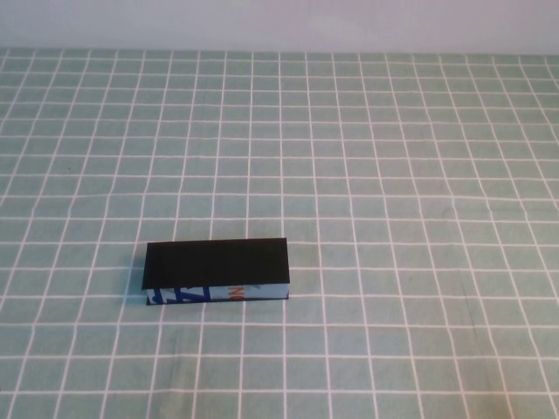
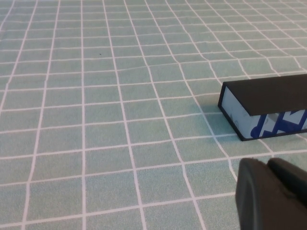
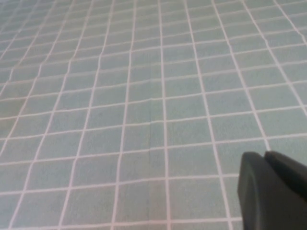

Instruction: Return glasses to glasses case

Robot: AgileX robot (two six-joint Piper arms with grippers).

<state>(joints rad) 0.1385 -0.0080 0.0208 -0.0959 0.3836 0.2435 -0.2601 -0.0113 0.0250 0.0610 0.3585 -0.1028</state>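
Observation:
The glasses case (image 1: pixel 217 272) lies shut on the green checked cloth, left of centre, with its black lid on top and its light blue printed side facing me. It also shows in the left wrist view (image 2: pixel 268 108). The glasses are not in view. Neither arm shows in the high view. My left gripper (image 2: pixel 266 163) is shut and empty, hovering over the cloth a short way from the case. My right gripper (image 3: pixel 264 155) is shut and empty over bare cloth, with no object near it.
The green cloth with white grid lines (image 1: pixel 393 175) covers the whole table up to a pale wall at the back. Nothing else lies on it.

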